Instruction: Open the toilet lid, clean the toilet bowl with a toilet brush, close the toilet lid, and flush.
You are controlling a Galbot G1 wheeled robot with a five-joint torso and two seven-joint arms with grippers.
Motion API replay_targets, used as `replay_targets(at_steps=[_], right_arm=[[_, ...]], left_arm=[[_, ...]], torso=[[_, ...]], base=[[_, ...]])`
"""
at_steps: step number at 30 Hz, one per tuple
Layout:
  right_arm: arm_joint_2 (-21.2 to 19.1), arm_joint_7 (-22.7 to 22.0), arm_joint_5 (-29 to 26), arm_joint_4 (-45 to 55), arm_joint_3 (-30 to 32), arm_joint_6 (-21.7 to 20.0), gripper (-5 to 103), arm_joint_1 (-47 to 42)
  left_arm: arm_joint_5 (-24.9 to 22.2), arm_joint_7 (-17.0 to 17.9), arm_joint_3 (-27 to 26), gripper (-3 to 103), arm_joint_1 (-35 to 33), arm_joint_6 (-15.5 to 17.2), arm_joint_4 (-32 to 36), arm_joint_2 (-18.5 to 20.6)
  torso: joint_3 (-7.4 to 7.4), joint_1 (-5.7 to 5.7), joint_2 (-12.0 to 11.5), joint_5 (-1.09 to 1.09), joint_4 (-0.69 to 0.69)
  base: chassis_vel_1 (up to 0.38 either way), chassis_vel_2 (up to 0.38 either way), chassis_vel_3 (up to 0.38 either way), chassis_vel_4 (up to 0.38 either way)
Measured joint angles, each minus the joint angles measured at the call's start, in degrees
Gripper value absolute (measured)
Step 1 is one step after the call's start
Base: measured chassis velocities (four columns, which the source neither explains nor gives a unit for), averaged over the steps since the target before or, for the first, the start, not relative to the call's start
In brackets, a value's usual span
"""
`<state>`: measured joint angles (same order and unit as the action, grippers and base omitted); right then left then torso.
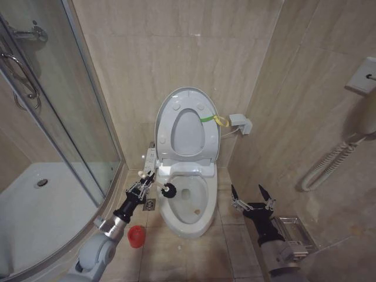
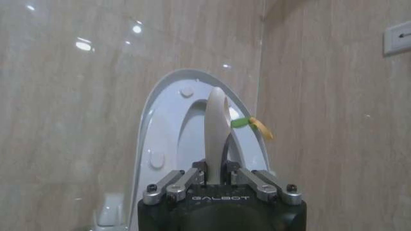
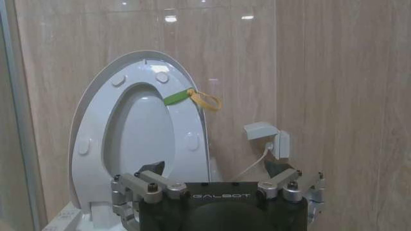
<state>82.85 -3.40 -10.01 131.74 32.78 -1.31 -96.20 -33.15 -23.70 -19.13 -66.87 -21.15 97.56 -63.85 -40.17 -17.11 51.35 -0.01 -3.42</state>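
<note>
Toilet lid (image 1: 187, 126) is up, leaning back against the tiled wall, with the seat raised flat against it. You can see the yellow-green band (image 1: 212, 120) tied on its edge, on the robot's right side.

Left gripper (image 1: 149, 180) is out over the left rim of the toilet bowl (image 1: 189, 223), fingers clamped tight on the toilet brush (image 1: 168, 190). The black bristle head hangs just inside the bowl near that left rim. From the left wrist view the pale handle sticks straight up out from between the closed fingers (image 2: 192, 177), so it's a firm pinch with a small gap held open by the handle.

Right gripper (image 1: 252, 197) sits low to the right of the bowl, over the floor tiles, not touching anything. Its two fingers (image 1: 234, 194) are spread wide apart with nothing between them.

Small red cup (image 1: 136, 236) stands on the floor left of the bowl, just beside the left arm. White button strip (image 1: 150, 160) sits along the bowl's left side. Glass shower door (image 1: 53, 129) is further to the left.
</note>
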Motion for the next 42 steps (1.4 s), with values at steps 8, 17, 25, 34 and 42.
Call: replay_targets(at_steps=[8, 17, 25, 34, 42], right_arm=[[0.0, 0.0, 0.0, 0.0, 0.0, 0.0, 100, 0.0], [0.0, 0.0, 0.0, 0.0, 0.0, 0.0, 100, 0.0], [0.0, 0.0, 0.0, 0.0, 0.0, 0.0, 100, 0.0], [0.0, 0.0, 0.0, 0.0, 0.0, 0.0, 100, 0.0], [0.0, 0.0, 0.0, 0.0, 0.0, 0.0, 100, 0.0]], left_arm=[[-2.2, -2.0, 5.8, 18, 7.1, -1.1, -6.4, 0.9], [-4.2, -0.8, 14.2, 18, 13.3, 0.1, -13.9, 1.1], [-4.0, -0.5, 21.8, 18, 21.2, 0.1, -25.0, -1.8], [-1.2, -2.3, 25.3, 18, 27.0, -3.4, -36.7, -5.9], [-0.9, -3.6, 26.8, 18, 29.5, -4.7, -42.4, -7.0]], torso=[[0.0, 0.0, 0.0, 0.01, 0.0], [0.0, 0.0, 0.0, 0.0, 0.0], [0.01, 0.01, 0.0, 0.02, 0.0], [0.0, 0.01, 0.0, 0.01, 0.0], [0.01, 0.0, 0.0, 0.01, 0.0]], base=[[0.0, 0.0, 0.0, 0.0], [0.0, 0.0, 0.0, 0.0], [0.0, 0.0, 0.0, 0.0], [0.0, 0.0, 0.0, 0.0], [0.0, 0.0, 0.0, 0.0]])
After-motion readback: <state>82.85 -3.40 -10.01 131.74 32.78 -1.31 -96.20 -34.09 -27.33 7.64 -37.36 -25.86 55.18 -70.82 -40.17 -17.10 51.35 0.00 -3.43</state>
